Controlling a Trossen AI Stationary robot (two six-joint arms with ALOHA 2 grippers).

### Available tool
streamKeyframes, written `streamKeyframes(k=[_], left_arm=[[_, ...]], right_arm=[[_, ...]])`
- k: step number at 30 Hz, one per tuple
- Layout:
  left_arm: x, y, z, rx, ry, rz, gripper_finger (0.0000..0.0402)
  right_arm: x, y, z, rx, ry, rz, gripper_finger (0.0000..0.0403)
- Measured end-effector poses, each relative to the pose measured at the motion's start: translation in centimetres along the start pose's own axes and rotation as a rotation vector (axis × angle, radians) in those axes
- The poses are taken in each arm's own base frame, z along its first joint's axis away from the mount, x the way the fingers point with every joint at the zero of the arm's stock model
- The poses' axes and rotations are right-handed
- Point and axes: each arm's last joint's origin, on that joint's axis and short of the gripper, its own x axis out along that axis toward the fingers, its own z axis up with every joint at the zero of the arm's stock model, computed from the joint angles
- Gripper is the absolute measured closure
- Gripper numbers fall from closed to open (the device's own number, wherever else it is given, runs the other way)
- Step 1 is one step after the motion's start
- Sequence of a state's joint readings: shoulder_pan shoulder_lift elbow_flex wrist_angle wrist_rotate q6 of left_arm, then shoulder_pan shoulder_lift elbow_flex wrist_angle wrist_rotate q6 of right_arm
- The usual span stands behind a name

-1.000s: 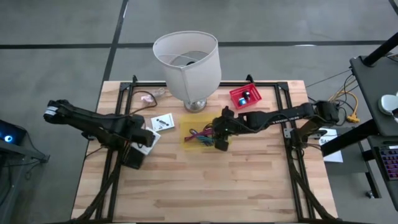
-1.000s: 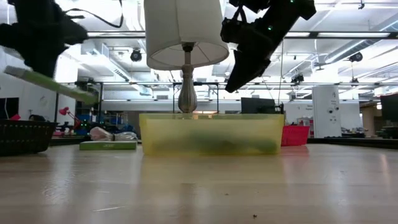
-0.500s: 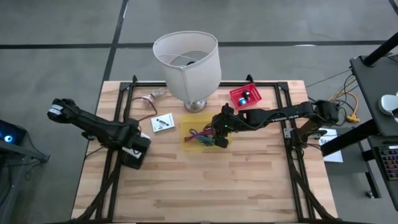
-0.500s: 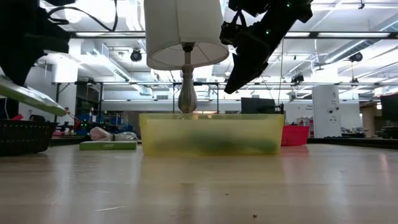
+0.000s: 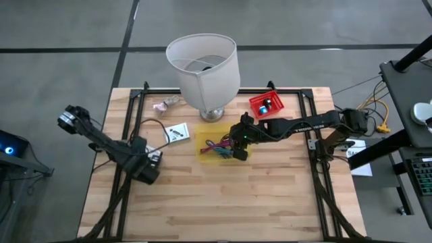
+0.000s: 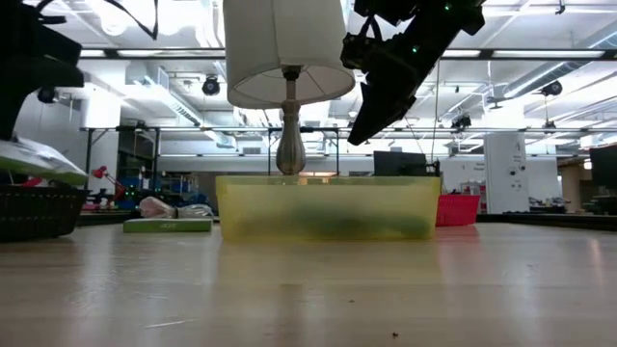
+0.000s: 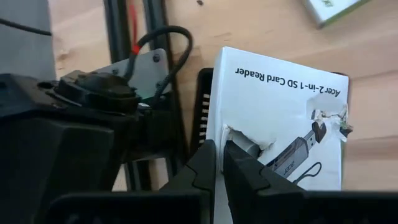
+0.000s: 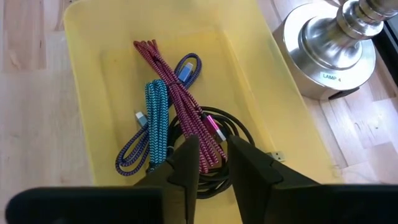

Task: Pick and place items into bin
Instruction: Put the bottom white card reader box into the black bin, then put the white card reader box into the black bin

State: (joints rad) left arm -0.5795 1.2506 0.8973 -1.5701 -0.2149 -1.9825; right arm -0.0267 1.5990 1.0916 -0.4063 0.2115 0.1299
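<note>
A yellow bin (image 5: 202, 150) sits mid-table holding a magenta cable (image 8: 177, 87), a teal cable (image 8: 157, 112), a purple looped cable (image 8: 134, 149) and a coiled black cable (image 8: 233, 127). My right gripper (image 8: 211, 146) hovers nearly shut just above them, touching nothing. My left gripper (image 7: 219, 146) is near the table's left edge, shut on a white SD card reader box (image 7: 280, 118) above a black basket (image 5: 144, 173). In the low view the box (image 6: 39, 159) hangs tilted over the basket (image 6: 39, 214). My left gripper pinches the card reader box between both fingers by one long side edge, beside a torn hole in its printed face. The box is lifted clear and tilted, above the slotted wall of the black basket (image 7: 200, 115).
A big white lamp (image 5: 202, 67) stands just behind the yellow bin. A red tray (image 5: 266, 104) holding small items lies at the far right. A second white box (image 5: 177, 133) and a pinkish packet (image 5: 164, 104) lie on the table's far left. The near half is bare wood.
My left gripper has carried the card reader box toward the table's left and near edges and lower, from beside the second white box to over the black basket. My right gripper has stayed over the yellow bin.
</note>
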Motion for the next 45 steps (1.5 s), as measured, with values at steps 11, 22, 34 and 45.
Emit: streamKeyframes(k=[11, 22, 34, 45], left_arm=[[0.9, -0.1, -0.9, -0.013, -0.033, 0.052, 0.0398], [1.5, -0.8, -1.4, -0.001, -0.042, 0.071, 0.0373], [1.4, -0.8, -1.4, 0.026, -0.039, 0.066, 0.0273], [-1.8, -1.0, 0.4, 0.283, -0.325, -0.163, 0.0219]], right_arm=[[0.0, 0.0, 0.0, -0.003, 0.0, 0.001, 0.0328], [0.0, 0.0, 0.0, -0.003, -0.001, 0.0, 0.0333], [0.0, 0.0, 0.0, -0.029, -0.001, 0.0, 0.0327], [0.0, 0.0, 0.4, -0.018, -0.042, 0.005, 0.033]])
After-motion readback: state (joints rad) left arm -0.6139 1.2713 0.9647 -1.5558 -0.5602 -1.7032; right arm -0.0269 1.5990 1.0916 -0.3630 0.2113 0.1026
